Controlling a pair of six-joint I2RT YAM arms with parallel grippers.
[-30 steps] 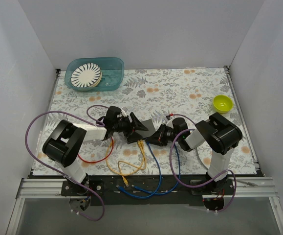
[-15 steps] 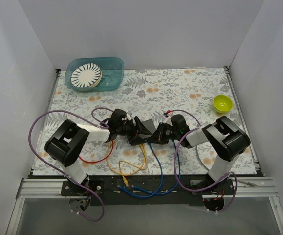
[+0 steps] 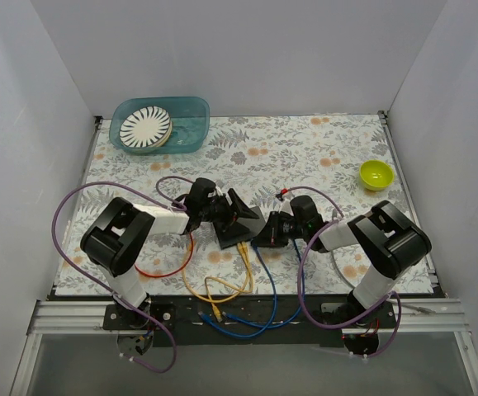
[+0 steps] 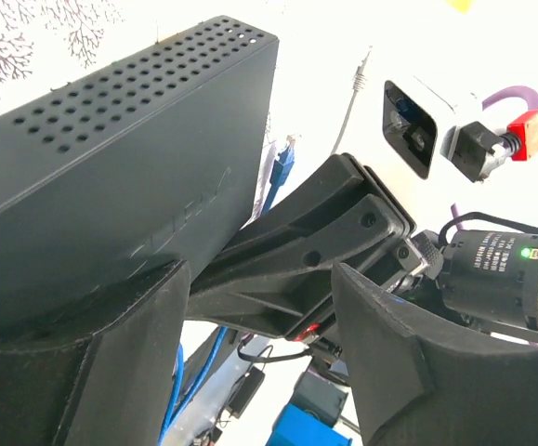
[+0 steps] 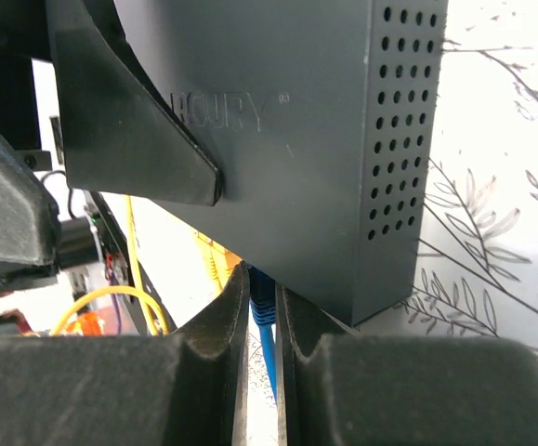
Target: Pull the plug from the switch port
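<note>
- pinching the blue plug between nearly closed fingers, the right hand sits just under the socket edge of the switch.
- the plug's long axis lines up with those fingers, so the pull likely goes straight back, away from the switch.
- the left hand, spread wide, rests one finger on the switch, which lies mid-tabletop.
</note>
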